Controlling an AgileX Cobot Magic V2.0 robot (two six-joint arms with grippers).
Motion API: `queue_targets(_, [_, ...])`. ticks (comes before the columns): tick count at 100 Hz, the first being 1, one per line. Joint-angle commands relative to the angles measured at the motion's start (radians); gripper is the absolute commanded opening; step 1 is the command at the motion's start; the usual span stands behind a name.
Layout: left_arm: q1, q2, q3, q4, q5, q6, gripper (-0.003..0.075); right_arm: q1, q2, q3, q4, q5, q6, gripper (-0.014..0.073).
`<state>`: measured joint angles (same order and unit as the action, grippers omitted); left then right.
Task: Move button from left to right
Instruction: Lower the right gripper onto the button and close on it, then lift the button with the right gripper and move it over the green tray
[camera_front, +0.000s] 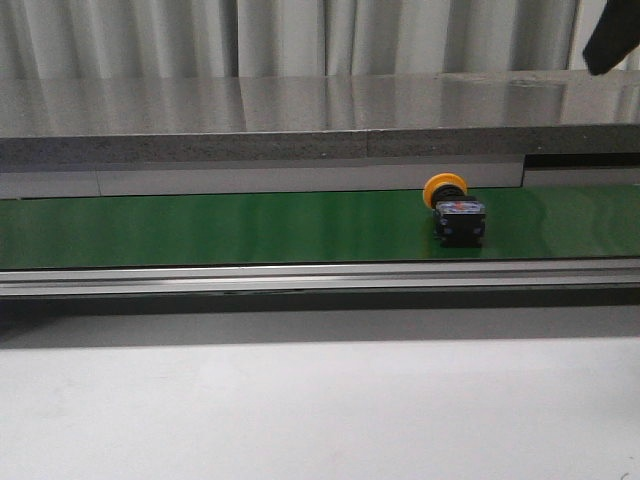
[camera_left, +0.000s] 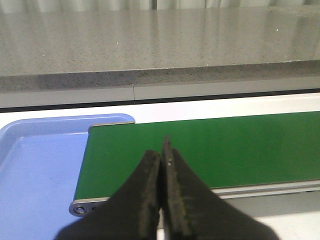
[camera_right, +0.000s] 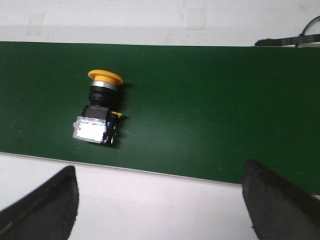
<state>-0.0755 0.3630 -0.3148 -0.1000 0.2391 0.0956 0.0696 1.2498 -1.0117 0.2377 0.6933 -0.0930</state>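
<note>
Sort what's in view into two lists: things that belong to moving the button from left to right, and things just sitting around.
Part of the job:
- button, lying on its side on the green belt
- right pincer, open above the button
- left pincer, shut, holding nothing

Just there:
- blue tray at the belt's end
- grey counter behind

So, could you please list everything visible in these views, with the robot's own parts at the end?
button: one, yellow-orange cap, black body; lying on its side on the belt, right of centre in the front view, untouched.
conveyor belt: one, green; running across the front view.
tray: one, light blue; at the belt's end in the left wrist view.
stone ledge: one, grey speckled; behind the belt.
curtain: one, pale; at the back.
left end effector: one, black; shut, holding nothing.
right end effector: one, black; open, above the button.
</note>
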Motion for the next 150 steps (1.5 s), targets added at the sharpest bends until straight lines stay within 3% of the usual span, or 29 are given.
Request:
queue_targets(1, [-0.008,0.004,-0.029,-0.010,-0.085,-0.003,-0.0020,0.019,0.031,-0.046,0.003,-0.080,-0.019,0.0654])
queue_targets(58, [-0.008,0.004,-0.029,-0.010,-0.085,-0.003,-0.0020,0.078,0.264,-0.056,-0.016,-0.256,-0.020,0.0654])
queue_targets(90, [-0.008,0.004,-0.029,-0.010,-0.085,-0.003,-0.0020,0.078,0.342,-0.056,-0.038,-0.271,-0.020,0.0647])
queue_targets(104, [-0.008,0.004,-0.029,-0.010,-0.085,-0.003,-0.0020,0.078,0.361,-0.056,-0.041,-0.266,-0.020,0.0521])
queue_targets(128, [-0.008,0.004,-0.029,-0.010,-0.085,-0.003,-0.0020,0.077,0.371,-0.056,-0.041,-0.244,-0.020,0.0157])
queue_targets(150, [-0.008,0.004,-0.029,-0.010,-0.085,-0.003,-0.0020,0.073,0.356,-0.080,-0.064,-0.218,-0.020,0.0119])
